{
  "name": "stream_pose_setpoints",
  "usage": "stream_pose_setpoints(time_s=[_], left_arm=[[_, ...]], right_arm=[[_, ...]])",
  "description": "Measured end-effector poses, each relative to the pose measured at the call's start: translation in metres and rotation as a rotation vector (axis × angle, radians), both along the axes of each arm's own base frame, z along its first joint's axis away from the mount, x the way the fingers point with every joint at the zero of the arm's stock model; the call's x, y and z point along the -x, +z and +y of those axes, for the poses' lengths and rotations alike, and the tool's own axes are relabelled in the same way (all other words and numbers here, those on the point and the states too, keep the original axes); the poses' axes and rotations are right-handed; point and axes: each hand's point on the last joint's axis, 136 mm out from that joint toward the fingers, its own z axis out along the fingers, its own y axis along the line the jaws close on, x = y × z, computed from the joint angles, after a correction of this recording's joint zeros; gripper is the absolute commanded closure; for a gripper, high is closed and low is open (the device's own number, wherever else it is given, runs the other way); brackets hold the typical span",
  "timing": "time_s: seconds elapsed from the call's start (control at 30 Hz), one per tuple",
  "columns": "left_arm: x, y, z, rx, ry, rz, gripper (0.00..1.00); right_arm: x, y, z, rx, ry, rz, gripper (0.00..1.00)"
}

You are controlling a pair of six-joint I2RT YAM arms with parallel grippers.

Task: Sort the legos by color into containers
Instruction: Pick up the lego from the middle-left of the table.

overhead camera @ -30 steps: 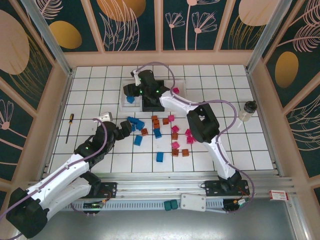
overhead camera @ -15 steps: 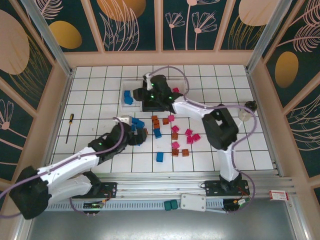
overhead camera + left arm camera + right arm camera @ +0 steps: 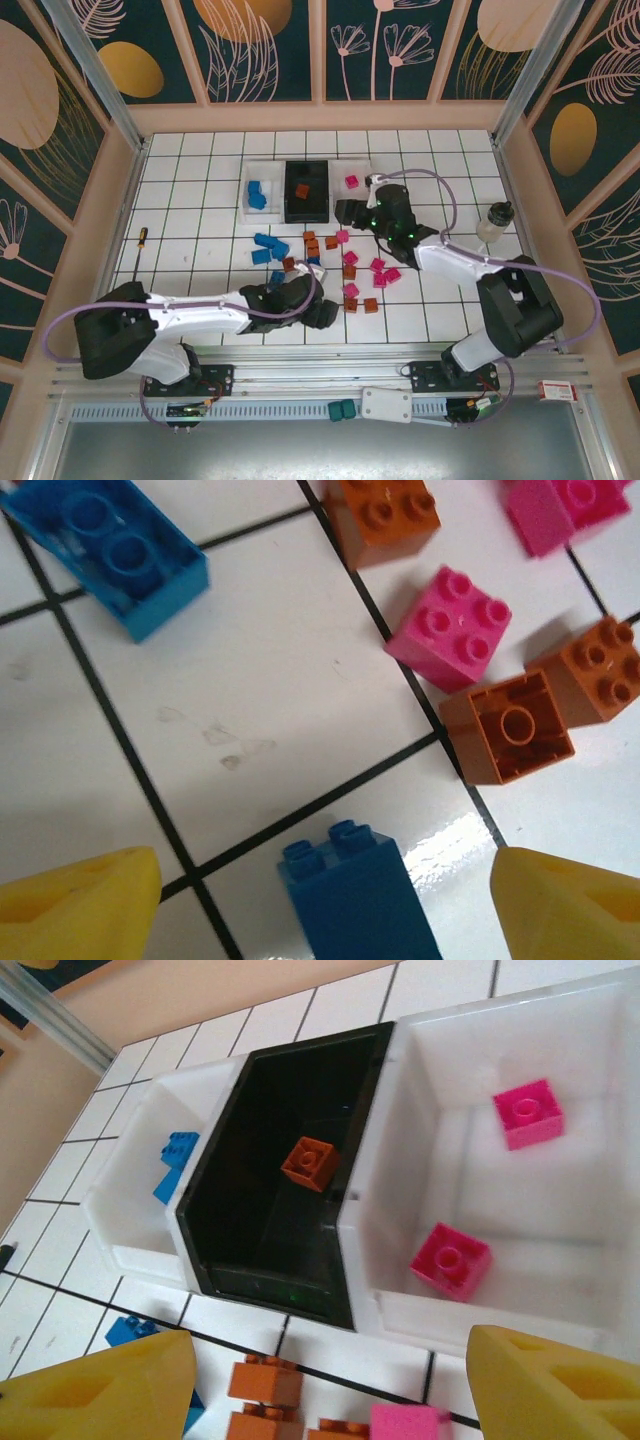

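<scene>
**Three bins in a row, loose bricks in front**

You have the left bin (image 3: 262, 174), middle bin (image 3: 308, 211) and right bin (image 3: 560, 1210) touching side by side at the far middle of the table (image 3: 190, 190). One brick (image 3: 308, 1163) lies in the middle bin, and two lie in the right bin. Loose bricks (image 3: 350, 271) scatter just in front. A screwdriver (image 3: 138, 255) lies well left and a bottle (image 3: 493, 222) stands well right.

Glossy plastic legos (image 3: 448, 630) lie on shiny, smooth white tiles (image 3: 290, 670); the containers (image 3: 250, 1220) look smooth plastic, too.

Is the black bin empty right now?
Not empty: the black bin holds one orange-brown brick on its floor.
</scene>
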Motion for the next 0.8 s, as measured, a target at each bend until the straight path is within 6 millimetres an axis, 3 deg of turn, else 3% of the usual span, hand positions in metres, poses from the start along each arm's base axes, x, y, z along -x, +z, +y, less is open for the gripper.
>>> stream_pose_setpoints(time_s=[0.17, 0.33, 0.47, 0.53, 0.7, 0.8], left_arm=[[0.002, -0.024, 0.0, -0.068, -0.004, 0.03, 0.39], [0.001, -0.03, 0.002, -0.093, -0.002, 0.032, 0.5], [0.0, -0.034, 0.003, -0.107, 0.001, 0.028, 0.56], [-0.001, -0.034, 0.004, -0.112, 0.008, 0.024, 0.64], [-0.006, -0.027, 0.009, -0.116, 0.04, -0.006, 0.7], [-0.018, -0.002, 0.016, -0.081, 0.08, -0.064, 0.72]], right_arm=[[0.005, 0.012, -0.023, -0.021, -0.048, -0.029, 0.27], [0.008, 0.027, -0.025, -0.04, -0.051, -0.063, 0.27], [0.009, 0.027, -0.026, -0.042, -0.051, -0.066, 0.27], [0.01, 0.023, -0.027, -0.04, -0.051, -0.061, 0.27], [0.01, 0.022, -0.027, -0.04, -0.053, -0.056, 0.27], [0.011, 0.021, -0.027, -0.042, -0.052, -0.059, 0.27]])
